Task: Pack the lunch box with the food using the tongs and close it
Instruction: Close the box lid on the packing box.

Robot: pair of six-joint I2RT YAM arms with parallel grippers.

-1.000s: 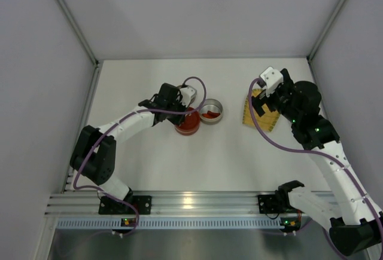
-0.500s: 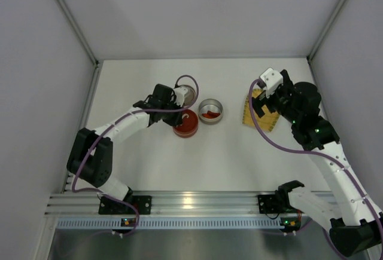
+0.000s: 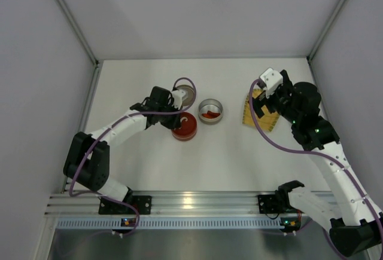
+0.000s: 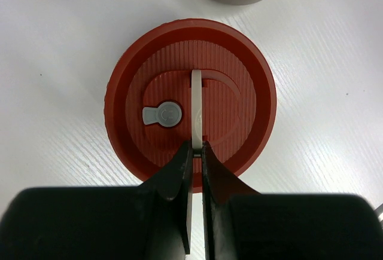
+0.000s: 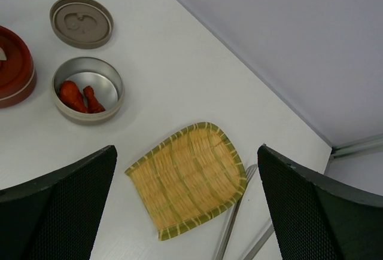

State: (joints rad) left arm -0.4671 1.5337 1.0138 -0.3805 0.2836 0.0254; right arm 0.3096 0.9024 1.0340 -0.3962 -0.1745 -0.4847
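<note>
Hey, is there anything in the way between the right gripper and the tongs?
Nothing visible. The right gripper hangs open above the bamboo tray. The tongs lie uncovered on the table beside the tray's edge, with one end running out of the wrist view.

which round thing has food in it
The open silver metal bowl, with red pieces inside; the red ribbed lid and flat grey lid hold none.

A matte white table [image 3: 239, 164] with faint grain sits boxed in by plain pale grey walls [image 3: 197, 9] that meet at slim metal corner posts [image 3: 70, 22], an aluminium rail [image 3: 197, 201] glinting along its near edge.
</note>
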